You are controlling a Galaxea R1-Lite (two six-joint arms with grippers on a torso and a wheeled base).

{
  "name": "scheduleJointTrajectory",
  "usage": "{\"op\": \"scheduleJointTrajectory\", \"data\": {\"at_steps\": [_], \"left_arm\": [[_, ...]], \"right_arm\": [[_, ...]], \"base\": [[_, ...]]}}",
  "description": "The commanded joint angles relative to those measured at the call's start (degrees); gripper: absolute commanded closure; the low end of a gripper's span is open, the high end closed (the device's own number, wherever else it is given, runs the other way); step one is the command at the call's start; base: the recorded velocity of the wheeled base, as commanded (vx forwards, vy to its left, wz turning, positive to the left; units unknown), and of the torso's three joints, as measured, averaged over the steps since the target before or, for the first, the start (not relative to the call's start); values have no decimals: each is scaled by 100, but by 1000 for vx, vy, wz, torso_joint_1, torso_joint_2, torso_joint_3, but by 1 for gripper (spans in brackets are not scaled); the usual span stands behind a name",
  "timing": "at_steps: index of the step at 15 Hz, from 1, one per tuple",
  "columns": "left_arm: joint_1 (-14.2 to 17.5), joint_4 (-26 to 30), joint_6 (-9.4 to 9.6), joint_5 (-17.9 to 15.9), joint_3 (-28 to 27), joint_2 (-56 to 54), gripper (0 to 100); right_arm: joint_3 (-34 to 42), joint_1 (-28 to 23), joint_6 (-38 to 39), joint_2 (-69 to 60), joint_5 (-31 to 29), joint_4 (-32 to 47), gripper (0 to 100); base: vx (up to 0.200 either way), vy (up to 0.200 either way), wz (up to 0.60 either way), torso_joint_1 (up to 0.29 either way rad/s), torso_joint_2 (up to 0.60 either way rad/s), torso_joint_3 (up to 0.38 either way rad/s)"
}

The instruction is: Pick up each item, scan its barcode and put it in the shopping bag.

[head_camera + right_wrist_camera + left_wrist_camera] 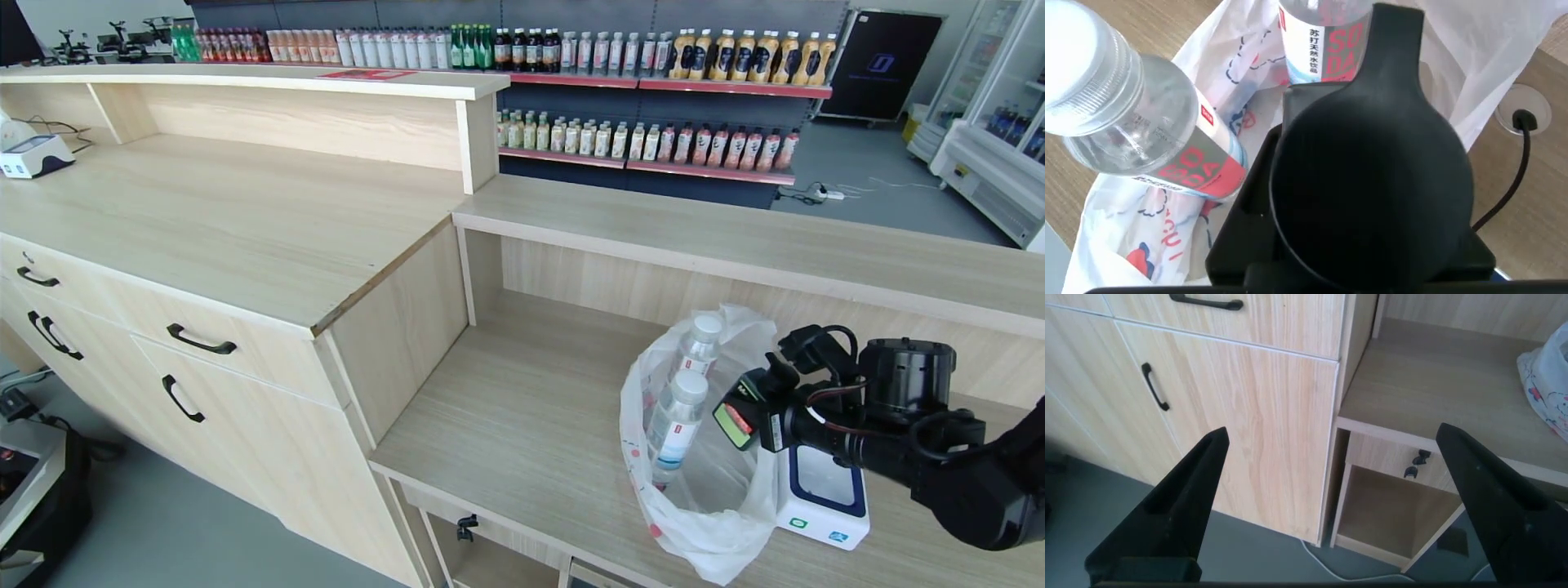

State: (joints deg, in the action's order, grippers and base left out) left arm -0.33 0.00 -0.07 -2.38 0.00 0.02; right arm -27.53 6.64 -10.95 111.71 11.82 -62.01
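**Bag with two bottles on the low counter; right gripper at its rim.**
The bag (709, 527) stands open on the counter (522, 425) and holds two clear, capped bottles. One bottle (676, 420) is toward the bag's front and the other (700, 341) is behind it. A white scanner (820, 500) sits just beside the bag. The right gripper (744, 415) hangs over the rim on that same side; it is partly closed, most likely on something. The left gripper (1333, 433) is well apart from the bag, in front of the cabinet doors (1249, 416), spread wide and holding nothing.
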Motion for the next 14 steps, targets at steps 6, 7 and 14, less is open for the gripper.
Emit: {"op": "scheduleJointTrajectory", "data": {"at_steps": [6, 7, 14], "left_arm": [[-2, 0, -1, 0, 0, 6, 0], [-2, 0, -1, 0, 0, 6, 0], [-2, 0, -1, 0, 0, 6, 0]], "right_arm": [[142, 30, -4, 500, 4, -575, 100], [151, 21, -4, 536, 4, -575, 100], [204, 4, -21, 676, 13, -575, 100]], "base": [[0, 0, 0, 0, 0, 0], [0, 0, 0, 0, 0, 0], [0, 0, 0, 0, 0, 0]]}}
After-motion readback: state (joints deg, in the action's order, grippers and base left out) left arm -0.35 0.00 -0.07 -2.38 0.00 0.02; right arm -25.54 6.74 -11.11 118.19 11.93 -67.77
